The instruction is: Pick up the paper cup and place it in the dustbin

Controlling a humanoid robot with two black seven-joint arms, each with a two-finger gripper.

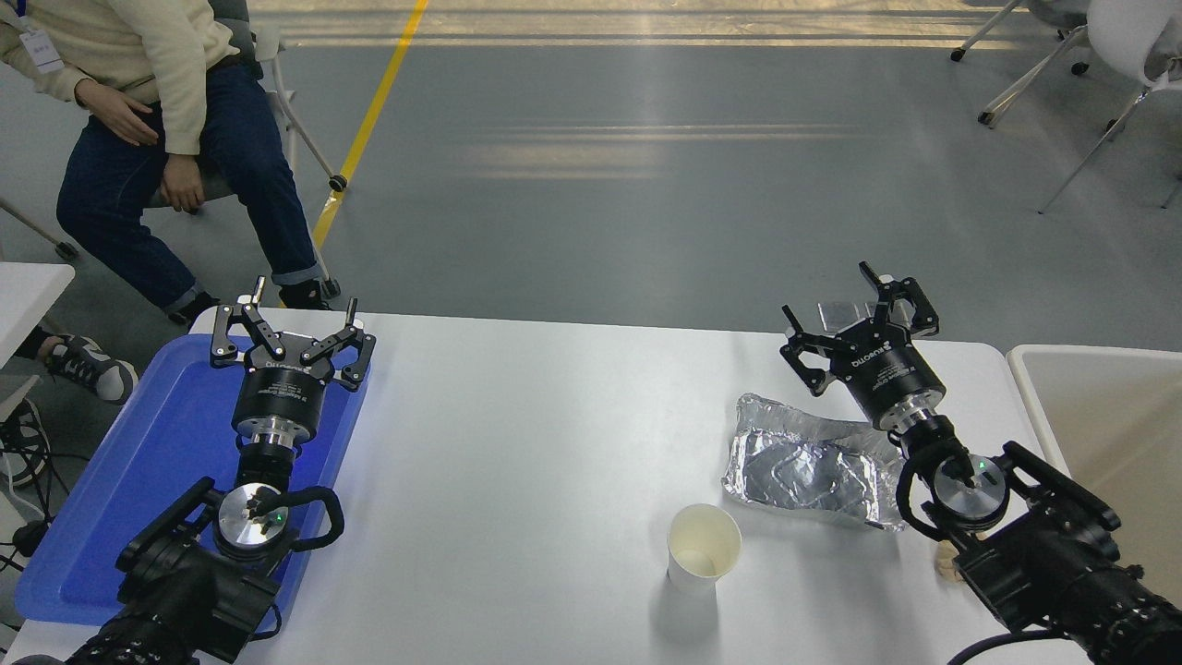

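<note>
1. Dustbin (1099, 406): cut off by the right edge; only its far-left corner and part of the inside show.
2. Foil tray (803, 462): right end hidden behind the right arm (1034, 536).
3. Blue tray (138, 480): partly covered by the left arm (203, 563).
4. Person (157, 102): cropped at the top edge.

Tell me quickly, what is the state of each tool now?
Left tool: open, holding nothing, above the blue tray.
Right tool: open, holding nothing, beyond the foil tray.

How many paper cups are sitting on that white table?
1. The paper cup stands upright near the table's front edge, just left of the crumpled foil tray. The right arm covers part of the table, so something small could be hidden there.
</note>
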